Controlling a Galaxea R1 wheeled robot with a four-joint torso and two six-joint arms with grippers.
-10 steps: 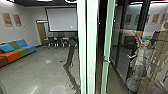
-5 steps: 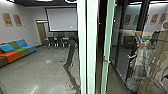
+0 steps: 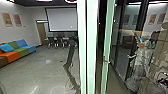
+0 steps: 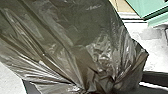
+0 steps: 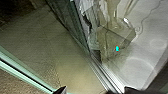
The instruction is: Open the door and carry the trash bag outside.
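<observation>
A glossy olive-brown plastic trash bag [image 4: 75, 37] fans away from the left gripper [image 4: 98, 90], whose fingers seemingly pinch its gathered neck [image 4: 100, 81].

Trash bag [image 4: 75, 32]: and it's sliced off by the left wrist view's edges!
Sofa [image 3: 15, 56]: left end chopped by the head view's edge.
Green frame [image 3: 91, 47]: running right out, top and bottom!
Wall pictures [image 3: 7, 19]: pure blur, motifs unreadable.
Chairs [image 3: 51, 41]: tiny, smudged together.
</observation>
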